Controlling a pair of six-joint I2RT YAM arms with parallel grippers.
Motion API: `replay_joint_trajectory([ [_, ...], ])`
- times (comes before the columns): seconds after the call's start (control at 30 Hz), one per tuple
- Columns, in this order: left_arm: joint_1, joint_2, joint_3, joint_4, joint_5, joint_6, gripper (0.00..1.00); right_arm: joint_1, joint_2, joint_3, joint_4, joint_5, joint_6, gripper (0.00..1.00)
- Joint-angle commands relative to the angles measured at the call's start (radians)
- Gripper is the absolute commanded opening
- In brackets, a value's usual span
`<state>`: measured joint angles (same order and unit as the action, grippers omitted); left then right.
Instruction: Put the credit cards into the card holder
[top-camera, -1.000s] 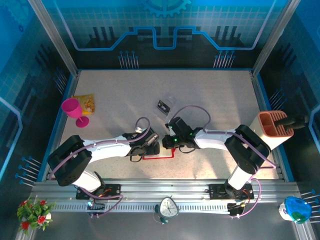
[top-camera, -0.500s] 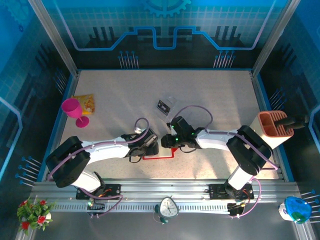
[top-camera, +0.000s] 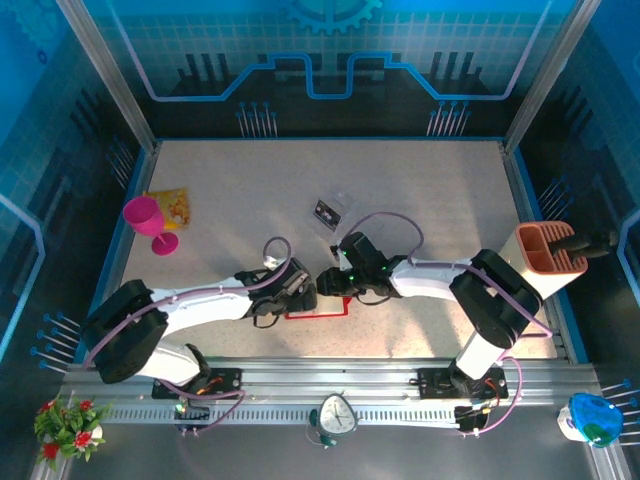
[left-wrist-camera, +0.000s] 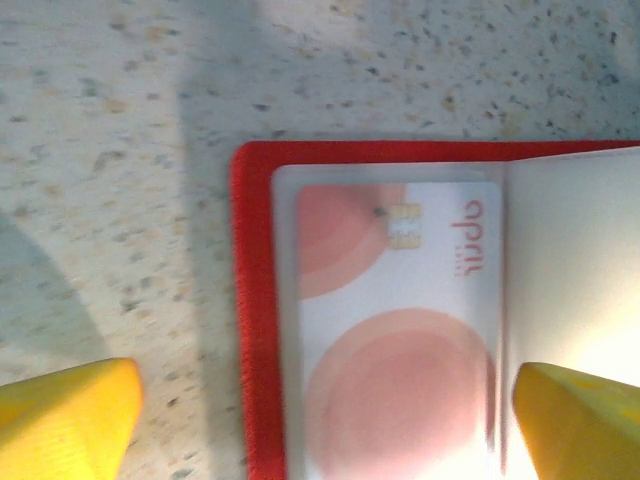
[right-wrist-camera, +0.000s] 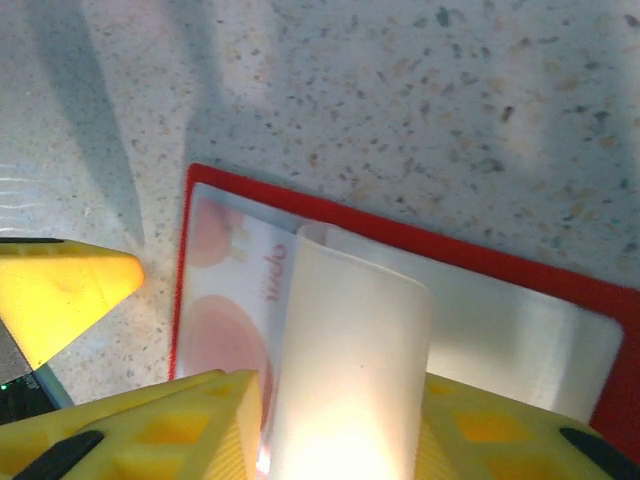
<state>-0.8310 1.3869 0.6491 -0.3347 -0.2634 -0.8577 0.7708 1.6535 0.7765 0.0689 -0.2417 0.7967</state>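
Left gripper (left-wrist-camera: 325, 425) fingers spread wide, holding nothing. Card holder (left-wrist-camera: 255, 300) lies open directly beneath it, one credit card (left-wrist-camera: 400, 330) already under clear pocket between its fingertips. Right gripper (right-wrist-camera: 350, 425) straddles curled pale inner leaf (right-wrist-camera: 350, 330); cannot tell if pinched or loose. Second card (top-camera: 325, 212) lies on table (top-camera: 450, 200), well beyond both grippers.

Advice: keep leaf lifted, pin holder flat, feed next card edge-first into free pocket mouth.

Writing: red sideways lettering beside chip (left-wrist-camera: 404, 226), looks like "april".

A pink goblet (top-camera: 146, 218) stands left, a yellow packet (top-camera: 173, 206) just beside it (slightly farther); an orange-brown rack (top-camera: 548, 248) sits right.
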Motion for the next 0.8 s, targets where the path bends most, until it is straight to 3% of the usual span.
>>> replay_joint_trajectory([
  [0.0,0.0,-0.089,0.001,-0.025,-0.042,0.006,0.99,0.035,-0.039,0.038,-0.001,-0.016,0.017,0.44],
  [0.37,0.086,-0.308,-0.056,-0.114,-0.102,0.0,0.99,0.105,-0.025,0.097,-0.049,0.027,0.022,0.51],
  [0.77,0.175,-0.428,-0.114,-0.134,-0.072,0.008,0.99,0.166,0.034,0.205,-0.101,0.064,0.022,0.61],
])
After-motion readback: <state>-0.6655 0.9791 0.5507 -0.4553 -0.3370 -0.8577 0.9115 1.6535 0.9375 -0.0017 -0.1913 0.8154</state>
